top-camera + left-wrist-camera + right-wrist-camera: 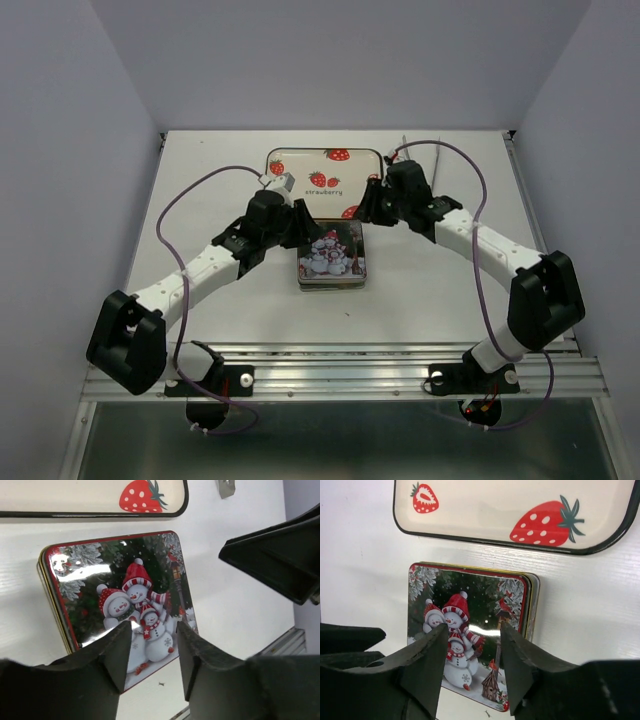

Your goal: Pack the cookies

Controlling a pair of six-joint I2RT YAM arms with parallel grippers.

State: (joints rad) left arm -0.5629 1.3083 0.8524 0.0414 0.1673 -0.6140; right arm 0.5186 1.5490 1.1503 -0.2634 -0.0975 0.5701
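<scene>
The square gold tin [332, 256] sits closed mid-table, its lid printed with snowmen; it also shows in the left wrist view [120, 590] and the right wrist view [470, 610]. No cookies are in view. My left gripper [302, 230] is open and empty over the tin's left edge, its jaws apart above the lid [152, 630]. My right gripper [368, 212] is open and empty over the tin's far right corner, jaws apart above the lid [472, 632].
A cream tray [300, 165] with printed red strawberries lies just behind the tin, with nothing on it. White walls close in the table on the left, right and back. A metal rail [340, 375] runs along the near edge.
</scene>
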